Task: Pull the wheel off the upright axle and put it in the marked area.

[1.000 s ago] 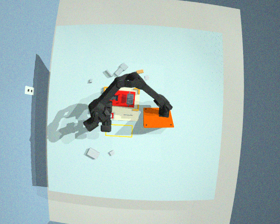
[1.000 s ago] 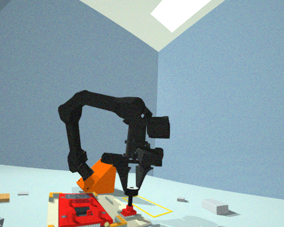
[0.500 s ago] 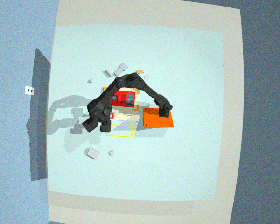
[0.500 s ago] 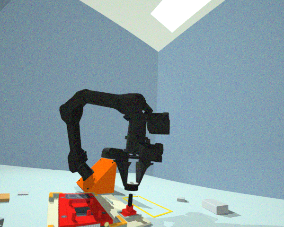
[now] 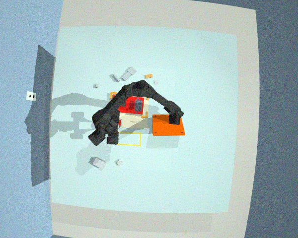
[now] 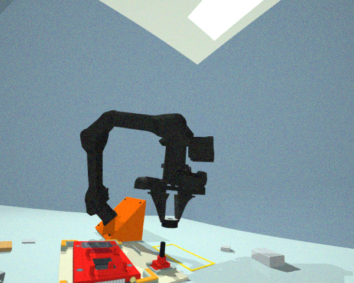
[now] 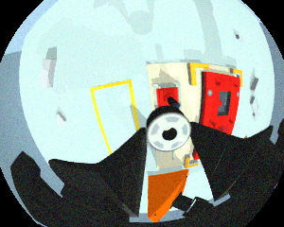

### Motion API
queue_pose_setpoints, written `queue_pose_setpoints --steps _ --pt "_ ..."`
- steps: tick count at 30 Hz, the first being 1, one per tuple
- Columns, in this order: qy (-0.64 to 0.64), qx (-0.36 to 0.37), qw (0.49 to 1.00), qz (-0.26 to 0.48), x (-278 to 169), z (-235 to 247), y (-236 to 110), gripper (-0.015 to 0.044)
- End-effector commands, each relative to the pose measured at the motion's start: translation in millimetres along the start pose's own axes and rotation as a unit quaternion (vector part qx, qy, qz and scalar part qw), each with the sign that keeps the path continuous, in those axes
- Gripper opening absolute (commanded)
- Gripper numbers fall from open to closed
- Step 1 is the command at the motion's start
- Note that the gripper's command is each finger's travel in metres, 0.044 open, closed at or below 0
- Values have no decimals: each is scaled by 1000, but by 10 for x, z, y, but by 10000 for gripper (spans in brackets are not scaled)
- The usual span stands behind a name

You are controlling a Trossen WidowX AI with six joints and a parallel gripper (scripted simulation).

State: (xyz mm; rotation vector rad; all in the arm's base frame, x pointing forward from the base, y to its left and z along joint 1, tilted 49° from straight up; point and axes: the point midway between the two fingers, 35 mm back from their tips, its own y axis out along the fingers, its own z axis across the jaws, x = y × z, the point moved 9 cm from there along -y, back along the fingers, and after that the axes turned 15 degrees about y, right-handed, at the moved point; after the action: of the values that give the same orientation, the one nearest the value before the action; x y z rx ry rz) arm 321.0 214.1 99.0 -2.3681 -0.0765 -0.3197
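Nearest us in the exterior view we see the red board [image 6: 102, 263] lying on a cream plate [image 6: 140, 259] with orange corner pieces. At the plate's right end stands the axle [image 6: 162, 249], a short black post on a small red foot [image 6: 160, 262]; it is upright and bare. Just behind it lies the yellow outline [image 6: 201, 257] of the marked area on the pale counter [image 6: 262, 240].

Above that we find the wheel [image 6: 170, 221], a dark disc with a hole in its middle, hanging in the air well over the axle and touching nothing below. Our tool [image 6: 170, 213] points straight down and is clenched on it, one finger on each side of the rim. In the wrist view the wheel [image 7: 168, 131] shows pale and round between the two black fingers, with the axle's foot [image 7: 165, 96] and the outline [image 7: 114, 113] on the counter past it.

Farther back sits the orange base [image 6: 131, 219], where the arm [image 6: 94, 164] starts, rises, bends and reaches forward to the tool.

From above, the tool [image 5: 105, 133] lies at the left end of the outline [image 5: 129, 139]; the wheel is hidden under it there. Small grey blocks [image 5: 98, 162] and a tan one [image 5: 148, 75] lie scattered around
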Motion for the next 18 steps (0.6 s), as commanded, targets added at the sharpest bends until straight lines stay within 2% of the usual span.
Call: queue_pose_setpoints --steps 1,14,18 --pt "-4 2 1000 -1 -190 202 -34 0" --pt "-3 2 1000 -1 -691 648 -71 0" --pt "-3 2 1000 -1 -717 667 -72 0"
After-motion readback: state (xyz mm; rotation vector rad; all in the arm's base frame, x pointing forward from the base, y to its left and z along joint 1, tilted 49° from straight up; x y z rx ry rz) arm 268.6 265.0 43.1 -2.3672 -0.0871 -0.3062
